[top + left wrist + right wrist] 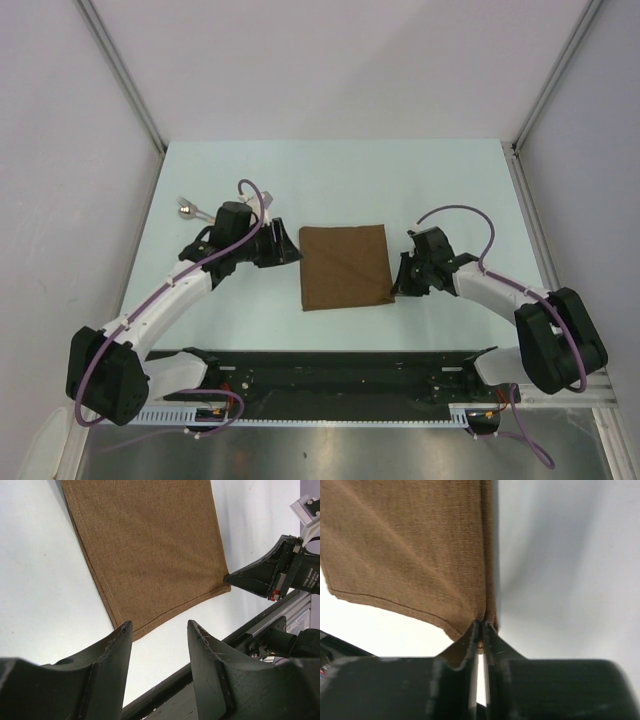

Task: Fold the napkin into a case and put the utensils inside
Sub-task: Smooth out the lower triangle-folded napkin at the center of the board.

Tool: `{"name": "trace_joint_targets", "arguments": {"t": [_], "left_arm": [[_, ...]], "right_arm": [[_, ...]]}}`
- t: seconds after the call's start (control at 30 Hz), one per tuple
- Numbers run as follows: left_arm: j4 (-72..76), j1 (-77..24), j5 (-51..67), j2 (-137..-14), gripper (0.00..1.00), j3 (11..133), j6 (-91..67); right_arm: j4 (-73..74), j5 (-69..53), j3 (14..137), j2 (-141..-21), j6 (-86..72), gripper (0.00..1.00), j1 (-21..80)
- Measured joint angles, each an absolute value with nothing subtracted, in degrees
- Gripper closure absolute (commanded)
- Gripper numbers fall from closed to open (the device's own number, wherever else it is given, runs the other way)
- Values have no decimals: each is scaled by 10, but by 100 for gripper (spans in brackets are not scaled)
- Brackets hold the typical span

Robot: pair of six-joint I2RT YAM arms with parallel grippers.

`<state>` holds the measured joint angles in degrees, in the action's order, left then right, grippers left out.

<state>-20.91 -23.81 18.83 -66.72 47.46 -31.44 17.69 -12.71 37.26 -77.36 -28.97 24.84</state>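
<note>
The dark-brown napkin (pixel 345 265) lies flat as a square in the middle of the pale table (pixel 330 180). My right gripper (pixel 397 292) is shut on the napkin's near right corner; in the right wrist view the cloth (pixel 410 545) bunches into the closed tips (pixel 484 625). My left gripper (pixel 290 248) stands open just off the napkin's left edge, holding nothing. In the left wrist view, its fingers (pixel 160 627) frame bare table beside the napkin (pixel 150 545), with the right gripper (pixel 255 577) at the far corner. The utensils (pixel 188 209) lie far left, behind the left arm.
A black rail (pixel 330 375) runs along the near edge between the arm bases. Grey enclosure walls with metal posts (pixel 125 75) close in the table on the left, right and back.
</note>
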Motion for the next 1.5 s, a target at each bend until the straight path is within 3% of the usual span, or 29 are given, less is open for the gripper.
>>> {"name": "trace_joint_targets", "arguments": {"t": [0.03, 0.13, 0.23, 0.37, 0.57, 0.6, 0.7, 0.9, 0.97, 1.0, 1.07, 1.17, 1.27, 1.37, 1.5], "left_arm": [[-209, -238, 189, -667, 47, 475, -314], [-209, -237, 197, -667, 47, 475, -314], [-212, -233, 199, -667, 47, 475, -314], [-212, -223, 206, -667, 47, 475, -314], [-211, -214, 230, -667, 46, 475, -314], [-211, -212, 231, -667, 45, 475, -315], [-211, -199, 241, -669, 36, 475, -316], [-177, -165, 270, -724, 39, 479, -341], [-157, -165, 283, -757, 41, 486, -352], [-143, -165, 292, -776, 41, 489, -363], [-112, -166, 303, -807, 41, 489, -387], [-82, -171, 295, -834, 40, 489, -420], [-80, -179, 271, -857, 39, 500, -438], [-101, -182, 250, -898, 40, 538, -441], [-121, -182, 211, -909, 38, 556, -444]], "right_arm": [[177, -130, 370, -776, -288, 69, 245], [175, -134, 366, -782, -285, 56, 239], [177, -139, 364, -779, -282, 47, 237], [171, -160, 358, -766, -278, 44, 225], [128, -204, 331, -781, -283, 54, 219], [116, -213, 328, -787, -286, 69, 218], [82, -229, 323, -810, -289, 88, 213], [67, -254, 315, -825, -293, 92, 153], [95, -241, 330, -826, -281, 83, 124], [110, -232, 340, -828, -271, 71, 108], [140, -209, 364, -834, -258, 62, 85], [182, -151, 410, -839, -231, 40, 73], [235, -77, 460, -838, -209, 26, 95], [284, 8, 514, -828, -192, 19, 158], [324, 79, 583, -815, -187, 18, 284]]}}
